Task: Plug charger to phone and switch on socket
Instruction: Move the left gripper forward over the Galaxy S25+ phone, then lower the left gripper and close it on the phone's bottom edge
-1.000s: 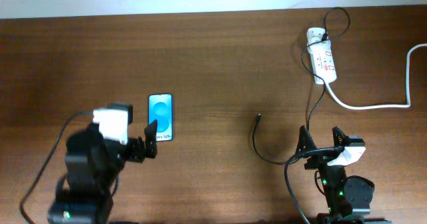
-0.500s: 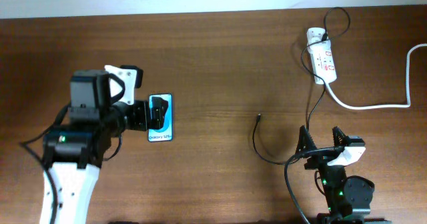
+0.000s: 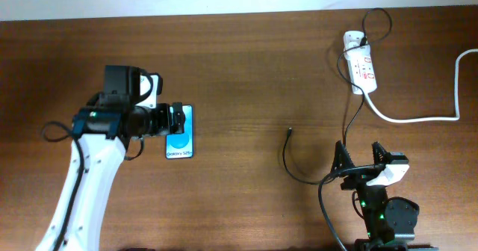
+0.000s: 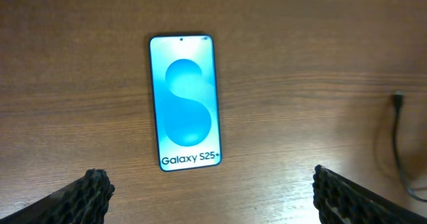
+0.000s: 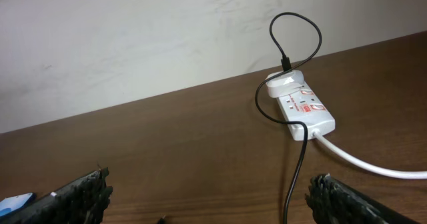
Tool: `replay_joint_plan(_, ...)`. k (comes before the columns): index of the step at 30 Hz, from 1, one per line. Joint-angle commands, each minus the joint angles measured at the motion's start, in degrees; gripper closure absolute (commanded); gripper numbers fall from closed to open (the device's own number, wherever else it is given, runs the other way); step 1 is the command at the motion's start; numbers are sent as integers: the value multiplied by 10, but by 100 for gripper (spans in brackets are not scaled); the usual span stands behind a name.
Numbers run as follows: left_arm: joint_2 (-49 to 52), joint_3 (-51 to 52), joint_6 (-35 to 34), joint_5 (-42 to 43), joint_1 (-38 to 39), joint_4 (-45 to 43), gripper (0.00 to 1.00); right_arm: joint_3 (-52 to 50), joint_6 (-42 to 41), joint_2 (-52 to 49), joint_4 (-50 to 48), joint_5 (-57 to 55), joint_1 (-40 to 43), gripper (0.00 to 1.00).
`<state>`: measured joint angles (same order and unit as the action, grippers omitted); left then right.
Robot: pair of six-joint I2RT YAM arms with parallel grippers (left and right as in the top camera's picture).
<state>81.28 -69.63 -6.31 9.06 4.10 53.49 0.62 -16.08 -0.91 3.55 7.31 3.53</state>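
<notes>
Both jaws spread, empty — phone (image 4: 183, 103) lies flat on table (image 3: 239, 72), looks slick and rigid, so pinch its long edges; charger (image 3: 283, 157) looks limp — grab just behind the stiff connector tip (image 3: 290, 131).

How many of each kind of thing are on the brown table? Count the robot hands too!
Phones: 1 (slim black-framed phone with blue screen)
Cables: 2 (thin black charger cable, thick white cord)
Power strips: 1 (white oblong power strip)
Robot grippers: 2 (left gripper, right gripper)
Total: 6
</notes>
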Motion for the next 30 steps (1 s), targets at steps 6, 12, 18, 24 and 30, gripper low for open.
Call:
replay_joint_plan(6,99,-10,-10,-14,-1,-14,1,-3,-1,5,3,-3,-5,2)
replay_joint_plan(12,136,-10,-10,-43,-1,-31,1,-3,-1,5,3,-3,-5,2)
replay_joint_plan(18,155,-10,-10,-50,-1,-45,1,-3,-1,5,3,-3,-5,2)
replay_joint_plan(24,158,-10,-10,-50,8,-66,1,-3,-1,5,3,-3,-5,2)
replay_joint_plan(30,163,-9,-10,-91,46,-94,1,-3,-1,5,3,-3,-5,2)
